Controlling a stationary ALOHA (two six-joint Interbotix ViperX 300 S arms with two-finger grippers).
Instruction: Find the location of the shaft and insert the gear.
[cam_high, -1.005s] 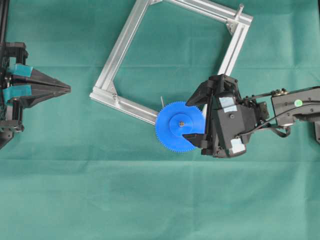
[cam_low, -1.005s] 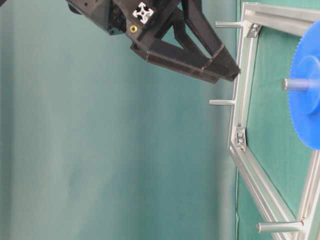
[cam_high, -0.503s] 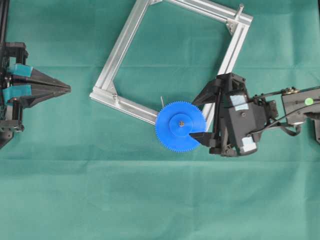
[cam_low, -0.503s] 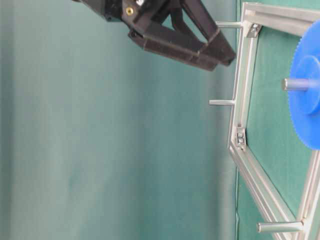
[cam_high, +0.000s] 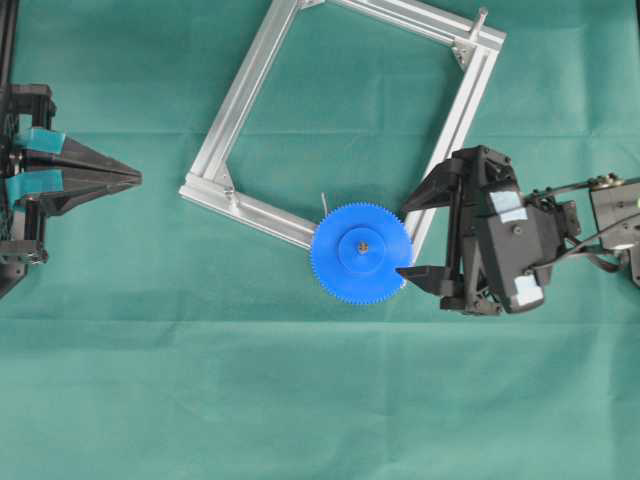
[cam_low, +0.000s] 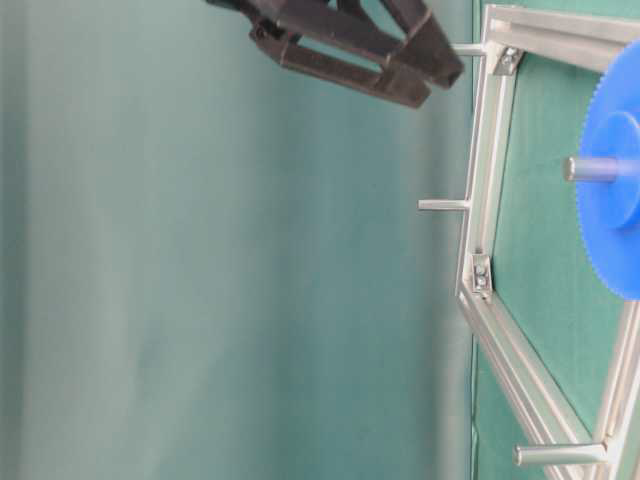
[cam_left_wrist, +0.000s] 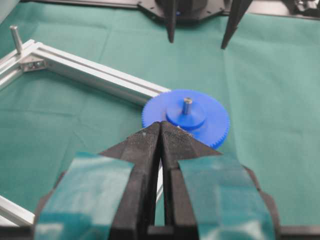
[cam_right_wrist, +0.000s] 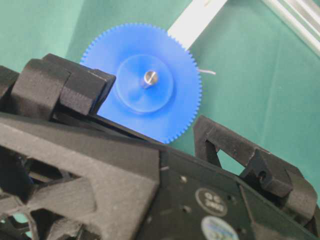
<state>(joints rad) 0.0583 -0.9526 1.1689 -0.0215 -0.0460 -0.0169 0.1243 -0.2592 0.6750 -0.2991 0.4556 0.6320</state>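
Gear seated on shaft at the frame's lower corner.
The gear (cam_high: 360, 253) lies flat, shaft (cam_high: 364, 243) upright through its hub; right gripper (cam_high: 408, 235) gapes empty, left gripper (cam_high: 130, 178) pinched closed, empty.

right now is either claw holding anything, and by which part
Nothing is held. The right claw is open, apart from the gear, which sits on the shaft. The left claw is shut on nothing.

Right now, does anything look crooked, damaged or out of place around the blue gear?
Nothing stands out. The gear sits flat on the frame with the shaft poking up through its centre hole. The right pincer is open and apart from it.
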